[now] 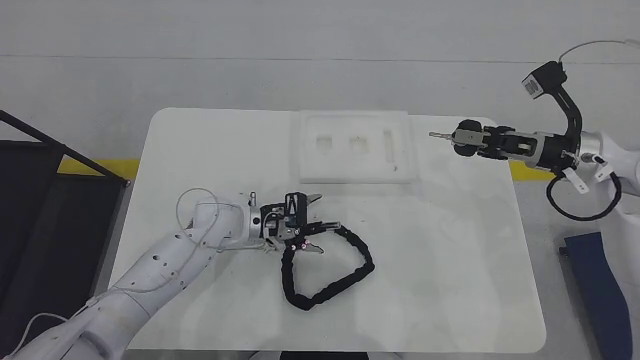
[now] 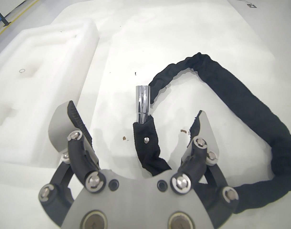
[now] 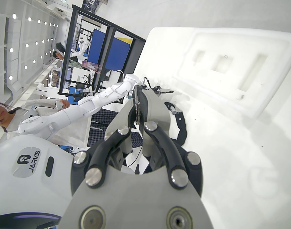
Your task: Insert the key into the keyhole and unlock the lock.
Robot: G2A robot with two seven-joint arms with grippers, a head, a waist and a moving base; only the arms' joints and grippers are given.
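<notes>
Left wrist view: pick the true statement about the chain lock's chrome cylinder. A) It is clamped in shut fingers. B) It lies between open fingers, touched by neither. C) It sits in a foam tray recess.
B: the chrome cylinder lies between the left gripper's spread fingers, with bare table showing on either side of it.

White foam tray (image 1: pixel 350 167) with three recesses on the white worktop (image 1: pixel 450 260), just ahead of the left end effector (image 1: pixel 316 224), black frame (image 1: pixel 45 145) well behind it, off the worktop's edge
</notes>
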